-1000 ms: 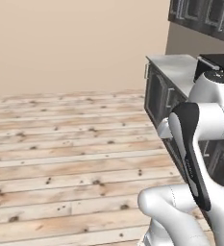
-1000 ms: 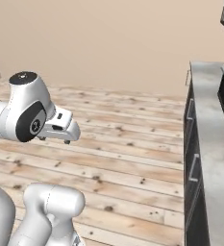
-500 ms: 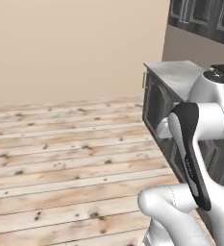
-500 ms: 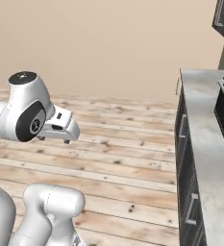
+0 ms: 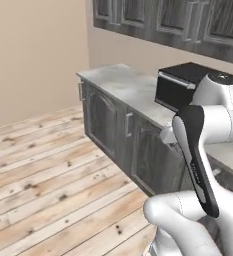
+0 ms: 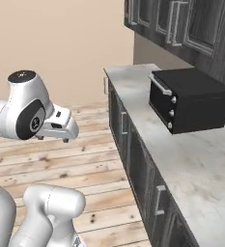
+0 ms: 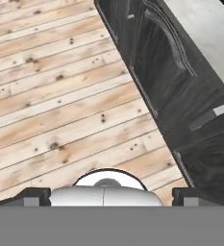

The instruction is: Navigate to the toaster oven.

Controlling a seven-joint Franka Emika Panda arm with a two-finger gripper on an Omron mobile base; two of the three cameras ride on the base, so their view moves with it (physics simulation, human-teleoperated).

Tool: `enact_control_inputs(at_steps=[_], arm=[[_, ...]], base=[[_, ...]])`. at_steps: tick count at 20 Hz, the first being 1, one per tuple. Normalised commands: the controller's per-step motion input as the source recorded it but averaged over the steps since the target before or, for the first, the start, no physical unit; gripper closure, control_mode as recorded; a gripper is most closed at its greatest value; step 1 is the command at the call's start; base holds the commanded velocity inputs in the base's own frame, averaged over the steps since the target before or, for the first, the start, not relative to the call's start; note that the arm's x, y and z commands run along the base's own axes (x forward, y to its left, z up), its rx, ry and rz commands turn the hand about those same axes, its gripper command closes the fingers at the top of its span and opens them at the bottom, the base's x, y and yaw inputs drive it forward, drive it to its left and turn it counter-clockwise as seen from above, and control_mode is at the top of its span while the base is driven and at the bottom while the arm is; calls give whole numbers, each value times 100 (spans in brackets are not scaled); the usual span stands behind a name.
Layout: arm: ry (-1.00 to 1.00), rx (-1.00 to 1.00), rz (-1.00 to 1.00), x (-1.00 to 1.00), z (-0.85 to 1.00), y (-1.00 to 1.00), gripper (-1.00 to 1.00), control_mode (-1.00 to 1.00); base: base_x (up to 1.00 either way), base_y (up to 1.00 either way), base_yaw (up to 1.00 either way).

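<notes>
From my station, the far left of the scene is a plain beige wall (image 5: pixel 33 55) meeting a pale wood plank floor (image 5: pixel 48 185), which stretches toward me and under the base. Moving right in the left base view, I reach the end of a run of dark grey cabinets (image 5: pixel 113 130) with raised-panel doors and short silver handles, topped by a marbled grey tabletop (image 5: pixel 123 85). Above it hang dark upper cabinets (image 5: pixel 188 20) along the back wall. On that tabletop, right of its bare left end, sits the toaster oven (image 5: pixel 180 85), a matte-black box with a silver bar handle across the top of its door; my arm's white shoulder and dark link cover its right side here. In the right base view I see the toaster oven (image 6: pixel 191 99) whole: it stands upright on the tabletop (image 6: pixel 181 159), set back near the wall under the upper cabinets (image 6: pixel 181 24), its door facing left toward the open floor (image 6: pixel 85 164), with small knobs down the near edge of its front. The gripper (image 6: pixel 53 137) hangs over the floor to the left of the cabinets, well apart from the toaster oven, and its fingers are wide apart. In the hand view, plank floor (image 7: pixel 60 96) lies left and cabinet doors (image 7: pixel 180 96) right.
</notes>
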Motion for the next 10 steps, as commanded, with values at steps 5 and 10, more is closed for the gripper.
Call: enact_control_inputs(at_steps=[5, 10], arm=[[0, 0, 0, 0, 0, 0, -100, 100], [0, 0, 0, 0, 0, 0, -100, 100]], base=[[34, 37, -80], [45, 51, -79]])
